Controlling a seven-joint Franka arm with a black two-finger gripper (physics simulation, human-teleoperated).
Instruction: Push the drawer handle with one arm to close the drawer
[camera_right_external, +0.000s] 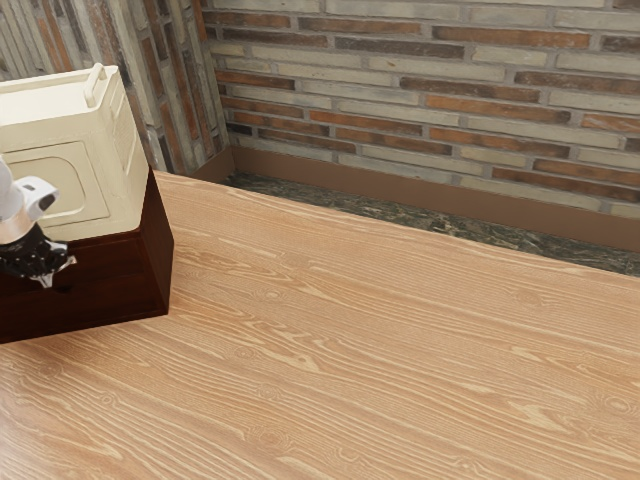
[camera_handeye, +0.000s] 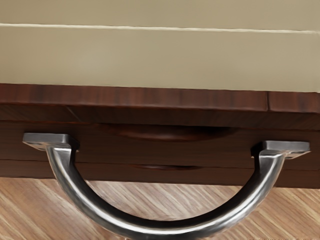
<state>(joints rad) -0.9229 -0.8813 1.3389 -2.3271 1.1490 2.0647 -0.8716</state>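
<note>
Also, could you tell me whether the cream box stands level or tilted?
Level: the cream box rests with its base flat along the dark cabinet.

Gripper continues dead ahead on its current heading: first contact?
Probably the metal handle, whose bow stands out from the dark drawer front, just under the hand. The gap from the gripper to it is unclear.

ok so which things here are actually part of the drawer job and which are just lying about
Part of the job:
curved metal handle
dark drawer front it is fixed to
dark wooden cabinet
my gripper, at the cabinet's front

Just there:
cream box on top of the cabinet
wooden table under it
brick wall behind
</note>
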